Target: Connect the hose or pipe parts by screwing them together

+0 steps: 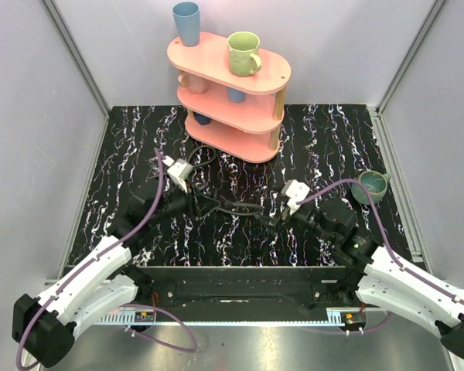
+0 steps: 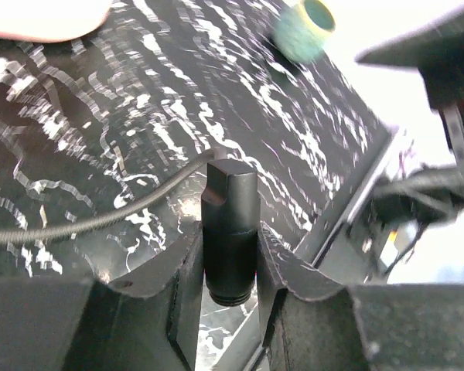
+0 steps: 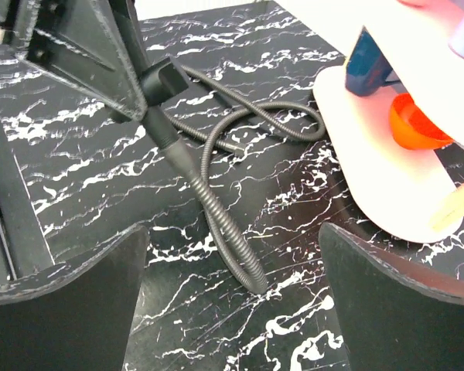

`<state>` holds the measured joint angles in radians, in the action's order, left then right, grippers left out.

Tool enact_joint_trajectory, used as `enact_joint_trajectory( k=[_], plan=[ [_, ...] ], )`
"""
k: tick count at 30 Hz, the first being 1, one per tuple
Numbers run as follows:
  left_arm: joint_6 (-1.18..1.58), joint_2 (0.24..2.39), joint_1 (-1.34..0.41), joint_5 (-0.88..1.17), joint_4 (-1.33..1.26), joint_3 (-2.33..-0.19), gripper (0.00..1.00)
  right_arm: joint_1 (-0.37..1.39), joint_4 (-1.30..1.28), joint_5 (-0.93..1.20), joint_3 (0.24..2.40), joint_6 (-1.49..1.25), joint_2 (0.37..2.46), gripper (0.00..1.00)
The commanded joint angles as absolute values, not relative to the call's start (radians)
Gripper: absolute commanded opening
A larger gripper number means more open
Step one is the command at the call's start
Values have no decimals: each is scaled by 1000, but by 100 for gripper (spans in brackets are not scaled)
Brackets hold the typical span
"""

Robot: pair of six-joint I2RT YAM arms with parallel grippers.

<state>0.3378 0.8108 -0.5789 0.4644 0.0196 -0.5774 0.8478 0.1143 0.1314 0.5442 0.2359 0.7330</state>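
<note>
My left gripper point(image 2: 230, 267) is shut on a black cylindrical hose fitting point(image 2: 230, 224), which stands upright between the jaws with its threaded end down. In the right wrist view that fitting point(image 3: 161, 79) continues into a black ribbed hose point(image 3: 216, 216). The hose slopes down to the marbled surface and a bend in it lies between the wide-open fingers of my right gripper point(image 3: 232, 305), touching neither. The same hose point(image 3: 271, 124) doubles back and loops behind. From above, the left gripper point(image 1: 187, 202) and right gripper point(image 1: 272, 215) face each other with the hose point(image 1: 232, 207) between them.
A pink three-tier shelf point(image 1: 216, 58) with cups and mugs stands at the back centre, its lowest tier point(image 3: 371, 170) close to my right fingers. A green mug point(image 1: 369, 186) stands upright at the right of the table. White walls enclose the marbled tabletop point(image 1: 332, 147).
</note>
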Motion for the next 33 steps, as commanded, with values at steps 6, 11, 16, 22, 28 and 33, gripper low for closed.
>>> enact_joint_trajectory(
  k=[6,11,16,22,28,33],
  plan=[
    [1096,690,-459,78,98,-408,0,844,212,-143,541,-43,701,100],
    [1247,628,-456,-9,149,-259,0,844,71,-232,633,-95,759,100],
    [1359,594,-456,-103,230,-187,14,844,-24,-287,684,-242,793,100],
    [1451,525,-456,-138,275,-142,59,844,-74,-302,729,-233,801,100],
    [1362,420,-454,-302,506,-274,79,844,-156,-321,752,-273,807,100],
    [1272,377,-454,-347,520,-345,95,844,-346,-354,750,-451,787,100]
  ],
)
